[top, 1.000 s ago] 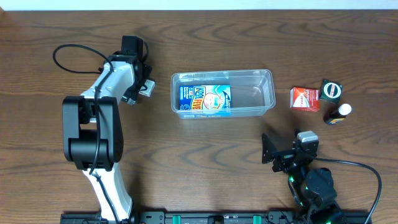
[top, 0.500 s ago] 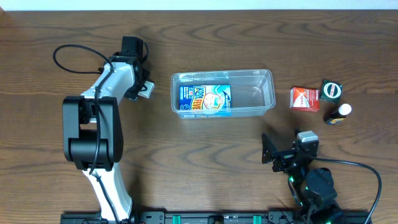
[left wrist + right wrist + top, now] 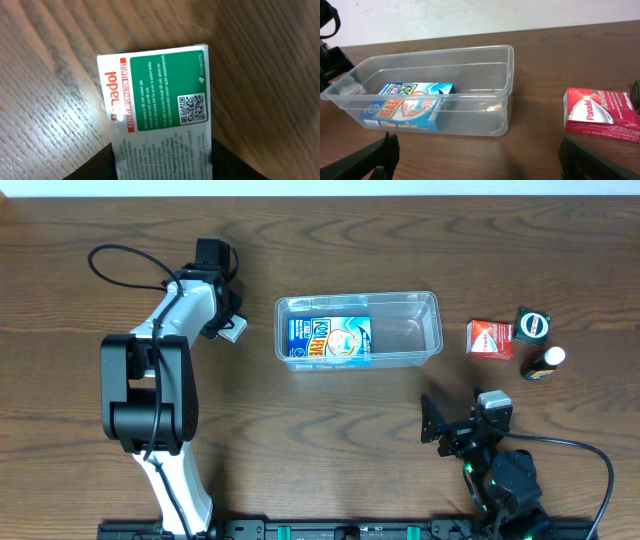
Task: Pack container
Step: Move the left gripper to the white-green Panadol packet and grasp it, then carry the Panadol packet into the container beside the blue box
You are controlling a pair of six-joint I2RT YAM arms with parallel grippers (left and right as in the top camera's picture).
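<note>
The container (image 3: 432,300) is a clear shallow tub at mid-table, also in the right wrist view (image 3: 435,54). A blue box (image 3: 330,340) lies flat in its left half. Left of the tub, my left gripper (image 3: 228,328) points down at the table. It is shut on a white and green Panadol box (image 3: 160,90), whose near end sits tight between the two dark fingers (image 3: 95,167). My right gripper (image 3: 480,165) stands open near the front edge, with nothing between its fingers, facing the tub.
A red Panadol box (image 3: 490,338) lies right of the tub, also seen by the right wrist camera (image 3: 602,115). Beyond it are a small green square box with a round logo (image 3: 533,324) and a dark bottle with a white cap (image 3: 545,362). A black cable loops at the far left (image 3: 110,265).
The left gripper's jaws have closed in on the white and green Panadol box, which shifted slightly toward the front. The right arm has not moved.
</note>
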